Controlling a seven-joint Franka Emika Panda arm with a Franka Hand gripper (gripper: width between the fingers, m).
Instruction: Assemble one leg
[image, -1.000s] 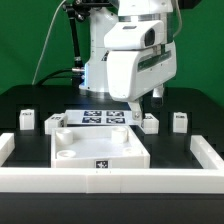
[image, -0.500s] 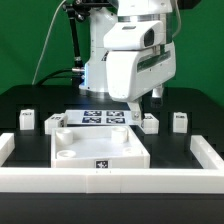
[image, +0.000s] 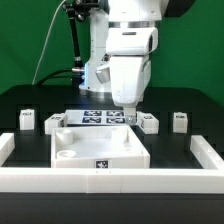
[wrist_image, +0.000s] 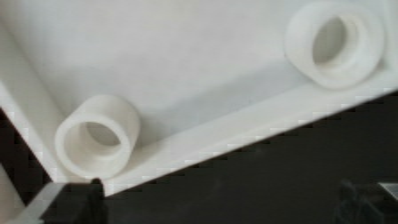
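While no leg is gripped yet, the step in hand reads as the approach to a pick. The end effector hangs low over the table, just beside the leg that sits to the exterior view's right of the marker board, and apart from it. In the wrist view a dark fingertip sits at one edge and a fainter one at the opposite edge, so the fingers look spread with nothing between them. That camera looks down on the square panel and two of its round sockets, so the tool seems to be over the panel's edge, not over the leg.

Next move, as I judge it: shift toward the exterior view's left and descend over the panel's far right corner.

The leg lies on the table near the panel's far right corner, with its tag face toward the exterior camera. Its long axis looks flat, pointing away from the camera, but it is too small to be sure. Three other legs lie in the same row.
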